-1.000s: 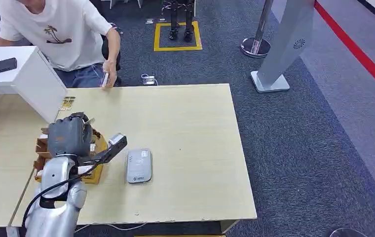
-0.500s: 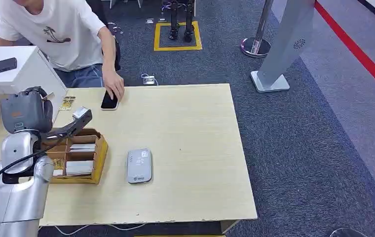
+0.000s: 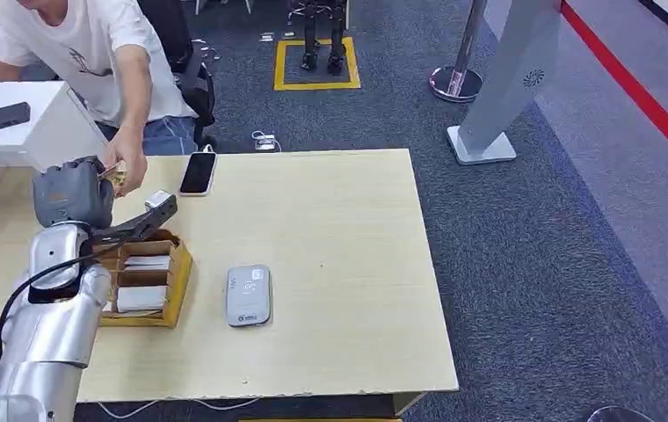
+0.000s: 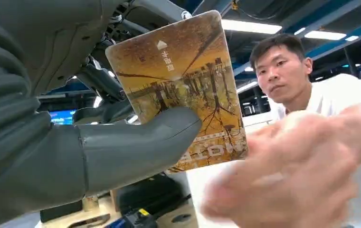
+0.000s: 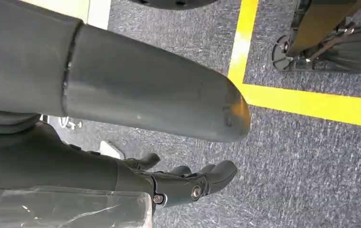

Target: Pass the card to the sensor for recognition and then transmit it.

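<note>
My left hand (image 3: 71, 193) is raised over the table's far left corner. It pinches a golden-brown picture card (image 4: 178, 90) between thumb and fingers. In the head view a corner of the card (image 3: 118, 174) pokes out beside the person's hand (image 3: 127, 167), which reaches right up to it. That hand (image 4: 288, 175) looks blurred close to the card's edge in the left wrist view; whether it touches the card I cannot tell. The grey sensor pad (image 3: 248, 295) lies flat mid-table, nearer me than the card. My right hand (image 5: 145, 109) hangs over grey carpet, holding nothing.
A yellow card box (image 3: 175, 280) with white cards stands left of the sensor. A black phone (image 3: 197, 172) lies at the table's far edge. A white box (image 3: 45, 132) stands at far left, and a person sits behind the table. The wooden tabletop (image 3: 348, 264) stretches right.
My left hand moved from over the card box to the far left and now holds the card. The person laid the phone on the table, then reached over to the card.
</note>
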